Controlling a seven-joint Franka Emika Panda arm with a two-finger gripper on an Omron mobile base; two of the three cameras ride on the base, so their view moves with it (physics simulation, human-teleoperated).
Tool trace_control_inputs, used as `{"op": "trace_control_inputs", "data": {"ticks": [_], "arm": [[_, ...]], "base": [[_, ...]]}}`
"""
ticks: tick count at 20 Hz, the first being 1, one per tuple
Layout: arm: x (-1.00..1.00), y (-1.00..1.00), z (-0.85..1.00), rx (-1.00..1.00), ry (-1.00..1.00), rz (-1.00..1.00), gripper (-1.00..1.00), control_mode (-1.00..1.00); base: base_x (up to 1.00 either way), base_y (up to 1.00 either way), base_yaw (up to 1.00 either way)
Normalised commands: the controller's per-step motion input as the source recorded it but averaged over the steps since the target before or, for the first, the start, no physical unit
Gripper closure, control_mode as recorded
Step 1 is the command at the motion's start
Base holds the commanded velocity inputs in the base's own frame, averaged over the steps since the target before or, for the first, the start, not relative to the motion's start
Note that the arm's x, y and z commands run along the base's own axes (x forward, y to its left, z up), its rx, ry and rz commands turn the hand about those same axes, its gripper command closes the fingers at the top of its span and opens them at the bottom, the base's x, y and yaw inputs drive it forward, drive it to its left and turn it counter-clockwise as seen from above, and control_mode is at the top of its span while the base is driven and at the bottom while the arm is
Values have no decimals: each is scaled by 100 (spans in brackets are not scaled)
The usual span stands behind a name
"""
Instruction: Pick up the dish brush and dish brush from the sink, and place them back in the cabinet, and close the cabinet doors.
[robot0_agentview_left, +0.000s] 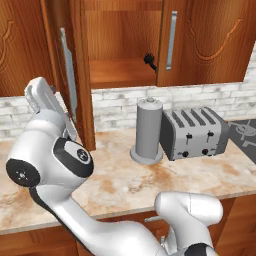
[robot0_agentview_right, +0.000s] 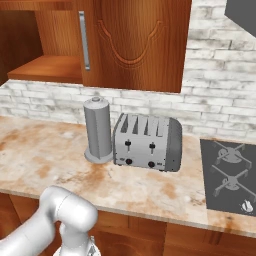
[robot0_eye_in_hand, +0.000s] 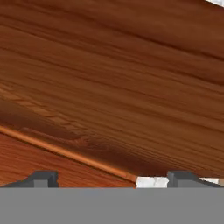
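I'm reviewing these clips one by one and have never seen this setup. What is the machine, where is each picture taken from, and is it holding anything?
It is a white robot arm in a rendered kitchen. Two cameras on its base look over it from behind, left and right. The third sits on the hand: the two dark fingertips stand wide apart against wood, holding nothing. On the counter stand a grey cylinder and a toaster. The cabinet above is open, with a black dish brush on its shelf.
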Motion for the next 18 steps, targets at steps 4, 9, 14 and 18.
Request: {"op": "trace_control_inputs", "data": {"ticks": [4,9,14,18], "arm": [[-1,-61,0,4,0,0,-100,-100],[0,-59,0,4,-1,0,-100,-100],[0,-66,0,6,-2,0,-100,-100],[0,-65,0,6,0,-4,-100,-100]], "base": [[0,0,0],[0,0,0],[0,0,0],[0,0,0]]}}
